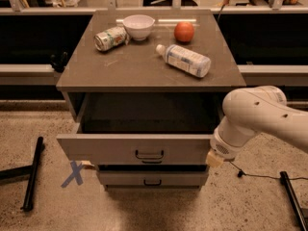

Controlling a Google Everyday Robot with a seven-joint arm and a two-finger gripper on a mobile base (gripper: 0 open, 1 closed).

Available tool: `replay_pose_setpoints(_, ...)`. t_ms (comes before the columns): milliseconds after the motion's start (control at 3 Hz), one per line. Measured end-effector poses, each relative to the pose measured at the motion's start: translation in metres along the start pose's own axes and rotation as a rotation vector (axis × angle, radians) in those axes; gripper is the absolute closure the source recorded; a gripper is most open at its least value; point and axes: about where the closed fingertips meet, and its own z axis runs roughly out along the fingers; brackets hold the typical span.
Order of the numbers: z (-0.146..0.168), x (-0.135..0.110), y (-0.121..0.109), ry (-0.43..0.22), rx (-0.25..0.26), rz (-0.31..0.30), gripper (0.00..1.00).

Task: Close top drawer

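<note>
The gripper (215,158) sits at the right end of the top drawer's (110,149) front panel, low at the tip of the white arm (260,117). Only a small tan end piece shows there, touching or just beside the panel's corner. Whether the gripper is spread or pressed together cannot be told. It is well apart from the handle (149,155) at the panel's centre, so it looks set to push on the panel, not to grasp.

The top drawer stands pulled far out of the cabinet (144,73). Its deep box is open to view and looks dark and bare inside. The front panel hangs well forward of the lower drawer (125,179), which sits shut beneath it.

By this reading the task is barely begun or only just starting. The arm is in place at the panel, but nearly the whole travel of the drawer is left. What remains is a straight push toward the cabinet until the panel lies flush with the one below. Because the contact is at one end and not the middle, the drawer may skew on its runners as it goes in.

On the cabinet top lie a can (109,37), a bowl (138,26), an orange fruit (184,32) and a bottle (185,60) on its side, all clear of the drawer's path.
</note>
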Motion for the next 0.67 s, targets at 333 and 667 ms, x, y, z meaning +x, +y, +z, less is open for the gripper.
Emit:
replay_pose_setpoints(333, 0.0014, -0.04, -0.0081, -0.08, -0.002, -0.02, 1.0)
replay_pose_setpoints(667, 0.0014, -0.04, -0.0081, -0.08, -0.002, -0.02, 1.0)
